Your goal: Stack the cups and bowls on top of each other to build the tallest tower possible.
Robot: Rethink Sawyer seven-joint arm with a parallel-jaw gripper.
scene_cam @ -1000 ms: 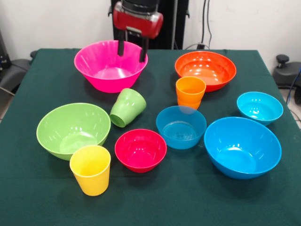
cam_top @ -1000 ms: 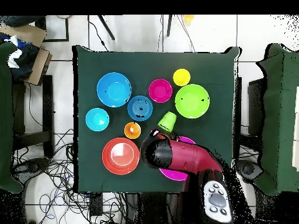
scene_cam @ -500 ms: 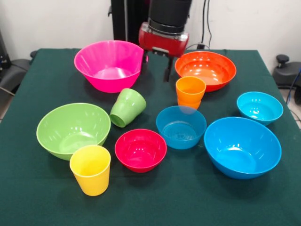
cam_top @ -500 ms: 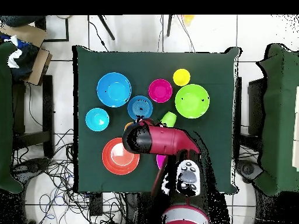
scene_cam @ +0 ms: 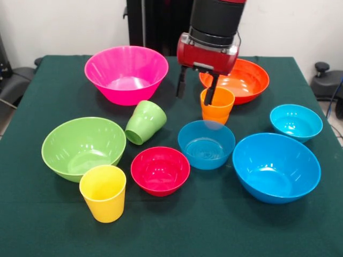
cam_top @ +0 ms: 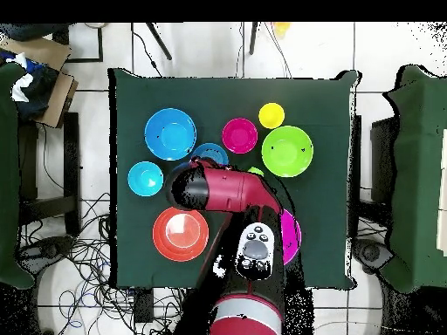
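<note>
- A dark green cloth-covered surface [scene_cam: 32, 225] fills most of the front view, with ten glossy plastic pieces spread across it, none of them stacked.
- The end effector [scene_cam: 195, 91] hangs from a red and black arm at upper centre. Its two dark fingers [scene_cam: 180, 85] are spread apart and grip nothing. One finger reaches down at the rim of the orange cup [scene_cam: 217, 107]; the other hangs to the left of that cup.
- The orange cup stands upright just right of centre, directly in front of the large orange bowl [scene_cam: 241, 80] at upper right.
- The large pink bowl [scene_cam: 126, 72] sits at upper left.
- The green cup [scene_cam: 146, 122] lies tilted on its side, left of centre, its opening facing the upper right, between the pink bowl and the red bowl [scene_cam: 160, 170].
- The large light green bowl [scene_cam: 83, 147] is at middle left, with the yellow cup [scene_cam: 103, 193] upright just in front of it at lower left.
- The small red bowl is at lower centre, beside a small blue bowl [scene_cam: 206, 143] at centre.
- The large blue bowl [scene_cam: 276, 167] is at lower right, and a small cyan bowl [scene_cam: 296, 122] sits behind it at right.
- In the overhead view the arm [cam_top: 227, 192] covers the middle of the surface, hiding the orange cup and most of the pink bowl.
</note>
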